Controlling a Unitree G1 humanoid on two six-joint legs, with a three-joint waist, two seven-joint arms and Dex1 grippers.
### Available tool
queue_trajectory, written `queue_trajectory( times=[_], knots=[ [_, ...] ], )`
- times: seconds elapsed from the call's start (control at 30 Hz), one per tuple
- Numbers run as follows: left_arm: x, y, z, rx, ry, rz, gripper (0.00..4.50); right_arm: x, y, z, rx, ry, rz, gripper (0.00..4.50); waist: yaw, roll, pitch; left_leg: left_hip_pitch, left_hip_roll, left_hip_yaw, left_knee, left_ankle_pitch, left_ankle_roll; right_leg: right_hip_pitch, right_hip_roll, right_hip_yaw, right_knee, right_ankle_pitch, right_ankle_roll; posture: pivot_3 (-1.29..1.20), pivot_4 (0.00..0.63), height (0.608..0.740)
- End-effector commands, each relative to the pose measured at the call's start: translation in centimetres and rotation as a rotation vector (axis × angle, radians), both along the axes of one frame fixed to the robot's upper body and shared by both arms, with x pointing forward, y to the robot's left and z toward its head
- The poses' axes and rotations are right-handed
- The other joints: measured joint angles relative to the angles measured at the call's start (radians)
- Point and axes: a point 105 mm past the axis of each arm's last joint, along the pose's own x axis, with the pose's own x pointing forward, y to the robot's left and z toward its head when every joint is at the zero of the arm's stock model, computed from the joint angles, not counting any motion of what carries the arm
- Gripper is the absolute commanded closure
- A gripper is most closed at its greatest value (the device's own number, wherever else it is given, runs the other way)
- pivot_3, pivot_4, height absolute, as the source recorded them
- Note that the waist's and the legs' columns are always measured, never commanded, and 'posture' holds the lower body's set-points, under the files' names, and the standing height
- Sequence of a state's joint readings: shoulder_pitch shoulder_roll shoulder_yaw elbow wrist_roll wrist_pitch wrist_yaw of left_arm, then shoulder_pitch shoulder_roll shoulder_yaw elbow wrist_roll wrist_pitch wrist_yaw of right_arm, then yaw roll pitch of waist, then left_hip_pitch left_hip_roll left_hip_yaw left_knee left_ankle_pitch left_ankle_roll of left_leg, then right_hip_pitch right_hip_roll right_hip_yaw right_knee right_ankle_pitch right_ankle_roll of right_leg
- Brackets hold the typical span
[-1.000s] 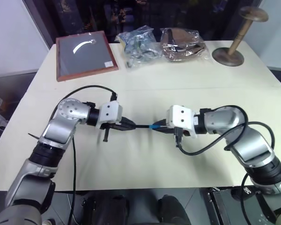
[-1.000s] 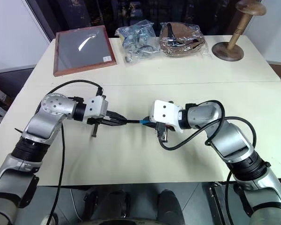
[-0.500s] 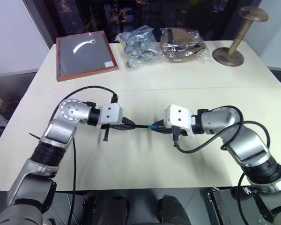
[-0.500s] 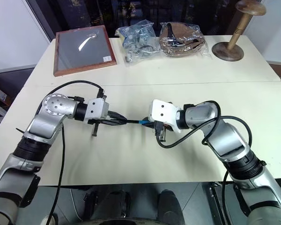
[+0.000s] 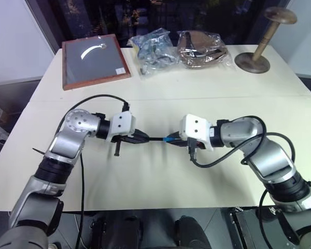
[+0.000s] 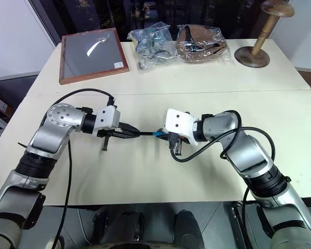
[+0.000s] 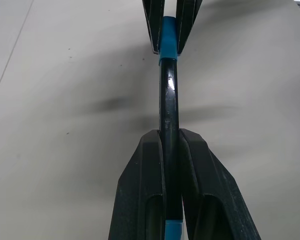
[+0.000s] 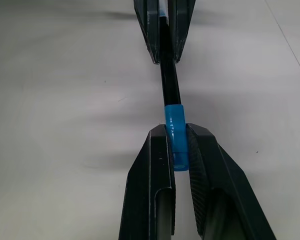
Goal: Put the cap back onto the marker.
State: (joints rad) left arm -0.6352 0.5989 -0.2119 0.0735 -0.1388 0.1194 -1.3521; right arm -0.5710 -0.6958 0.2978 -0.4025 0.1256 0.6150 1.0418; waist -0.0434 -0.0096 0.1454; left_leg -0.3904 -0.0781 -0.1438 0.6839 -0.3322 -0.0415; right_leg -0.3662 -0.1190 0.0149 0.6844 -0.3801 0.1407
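Two pincers meet: our left gripper [image 7: 171, 175] clamps the thin black marker [image 7: 169, 100], our right gripper [image 8: 179, 150] pinches the bright blue plastic cap [image 8: 174, 120] at three o'clock; capping step, next let go of it.

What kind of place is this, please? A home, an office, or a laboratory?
Probably a laboratory or test room. Two plain pale tables stand pushed together, holding a framed picture, two plastic bags and a wooden stand laid out like props.
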Motion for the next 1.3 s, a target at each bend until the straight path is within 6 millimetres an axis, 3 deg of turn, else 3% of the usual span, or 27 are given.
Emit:
queue_trajectory(
  times=[0.03,0.2,0.33,0.5,0.73,0.93,1.07,1.3],
  knots=[
    [-1.2,-1.9,1.8,-0.05,-0.076,-0.096,4.5,-0.9,1.5,1.1,0.025,-0.052,0.1,4.49,0.0,0.0,0.0,0.0,0.0,0.0,0.0,0.0,0.0,0.0,0.0,0.0,0.0,0.0,0.0,0.0,0.15,0.74],
    [-1.4,-1.4,1.6,-0.039,-0.071,-0.081,4.5,-0.5,0.6,0.8,-0.001,-0.056,0.086,4.49,-0.001,0.0,0.0,0.0,0.0,0.0,0.0,0.0,0.0,0.0,0.0,0.0,0.0,0.0,0.0,0.0,0.15,0.74],
    [-1.7,0.5,0.9,-0.018,-0.044,-0.002,4.5,0.0,-0.9,0.6,-0.045,-0.067,0.064,2.72,-0.001,0.0,0.0,0.0,0.0,0.0,0.0,0.0,0.0,0.0,0.0,0.0,0.0,0.0,0.0,0.0,0.15,0.74],
    [-3.0,3.4,0.1,0.014,-0.006,0.101,4.5,0.4,-3.0,1.3,-0.064,-0.074,0.013,0.04,-0.002,0.0,0.0,0.0,0.001,0.0,-0.001,0.0,0.0,-0.002,0.0,0.0,0.0,0.0,0.0,0.0,0.15,0.74],
    [-3.9,5.1,0.0,-0.013,0.026,0.274,4.5,-0.1,-4.7,2.0,-0.039,-0.056,-0.046,0.04,0.005,0.0,0.0,0.0,0.0,0.0,-0.001,0.0,0.0,0.0,-0.001,0.001,-0.001,0.0,0.0,0.0,0.15,0.74],
    [-1.4,5.2,0.8,-0.274,0.091,0.737,4.5,0.2,-3.9,2.6,0.171,-0.027,-0.235,0.04,0.004,0.0,0.0,0.0,0.0,0.0,0.0,0.0,0.0,0.001,0.0,0.001,0.0,0.0,0.0,0.0,0.15,0.74],
    [-1.3,5.5,0.0,-0.374,0.203,0.977,4.5,0.0,-3.0,2.0,0.242,0.002,-0.325,0.04,0.004,0.0,0.0,0.0,0.001,0.001,0.0,0.0,0.0,0.0,0.0,0.001,0.0,0.0,0.0,0.0,0.15,0.74],
    [-2.8,7.1,-3.1,-0.315,0.352,1.285,4.5,-0.4,-2.2,0.9,0.279,0.046,-0.393,0.04,0.006,-0.001,0.0,0.0,0.0,0.001,0.0,0.0,0.0,0.0,0.0,0.002,0.0,0.0,0.0,0.0,0.15,0.74]
  ],
)
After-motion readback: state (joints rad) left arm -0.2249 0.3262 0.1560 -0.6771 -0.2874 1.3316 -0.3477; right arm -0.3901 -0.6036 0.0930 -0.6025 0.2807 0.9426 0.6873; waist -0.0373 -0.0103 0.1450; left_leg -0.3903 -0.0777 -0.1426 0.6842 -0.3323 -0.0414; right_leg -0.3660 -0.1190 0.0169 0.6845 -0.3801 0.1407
